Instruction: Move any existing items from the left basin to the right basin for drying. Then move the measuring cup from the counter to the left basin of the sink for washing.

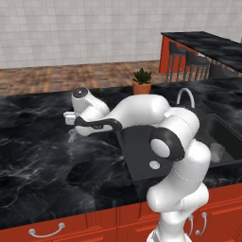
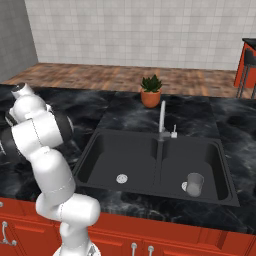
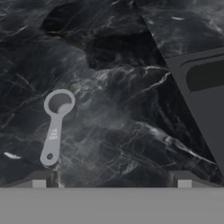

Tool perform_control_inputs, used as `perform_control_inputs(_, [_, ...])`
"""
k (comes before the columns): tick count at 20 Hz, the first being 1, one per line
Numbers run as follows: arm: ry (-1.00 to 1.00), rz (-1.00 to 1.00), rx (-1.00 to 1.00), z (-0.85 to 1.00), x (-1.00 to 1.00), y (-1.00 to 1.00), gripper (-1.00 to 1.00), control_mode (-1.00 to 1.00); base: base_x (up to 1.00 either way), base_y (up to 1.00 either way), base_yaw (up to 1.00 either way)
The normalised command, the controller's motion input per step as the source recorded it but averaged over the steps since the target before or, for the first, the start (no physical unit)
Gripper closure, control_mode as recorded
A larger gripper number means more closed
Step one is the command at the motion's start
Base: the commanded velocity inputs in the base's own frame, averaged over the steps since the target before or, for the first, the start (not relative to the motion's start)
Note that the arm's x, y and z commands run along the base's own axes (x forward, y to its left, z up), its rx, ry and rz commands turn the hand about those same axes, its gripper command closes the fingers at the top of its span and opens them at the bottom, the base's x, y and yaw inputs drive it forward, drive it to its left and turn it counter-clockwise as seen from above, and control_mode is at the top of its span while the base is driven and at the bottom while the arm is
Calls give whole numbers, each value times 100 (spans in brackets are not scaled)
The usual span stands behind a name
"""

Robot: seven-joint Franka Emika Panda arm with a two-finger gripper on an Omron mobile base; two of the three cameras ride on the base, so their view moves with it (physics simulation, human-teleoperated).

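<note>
The measuring cup (image 3: 56,127) is a small grey scoop with a long handle. It lies flat on the black marble counter, left of the sink, and also shows as a pale shape (image 1: 72,137) just under the hand. My gripper (image 3: 111,183) hovers above the counter, open, with nothing between its fingertips (image 3: 39,181); the cup sits ahead and toward the left finger. The hand (image 1: 71,120) reaches left of the sink. A clear glass (image 2: 194,184) stands in the right basin (image 2: 212,155). The left basin (image 2: 107,155) holds just its drain.
A chrome faucet (image 2: 162,120) rises behind the divider between the basins. A potted plant (image 2: 151,91) stands on the counter behind the sink. Dark bar stools (image 1: 189,61) and a raised counter sit at the far right. Red cabinets run below the counter's front edge.
</note>
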Motion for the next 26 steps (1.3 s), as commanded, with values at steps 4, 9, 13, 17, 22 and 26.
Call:
perform_control_inputs(4, [0,0,0,-20,4,36,-100,-100,0,0,0])
perform_control_inputs(9, [-2,0,0,-22,3,30,-100,-100,0,0,0])
perform_control_inputs(13, [0,0,0,-14,16,11,-100,-100,0,0,0])
perform_control_inputs(17, [-1,0,0,-21,18,3,-100,-100,0,0,0])
perform_control_inputs(22, [0,0,0,-20,15,4,-100,-100,0,0,0])
perform_control_inputs(26, [0,0,0,-10,20,3,-100,-100,0,0,0])
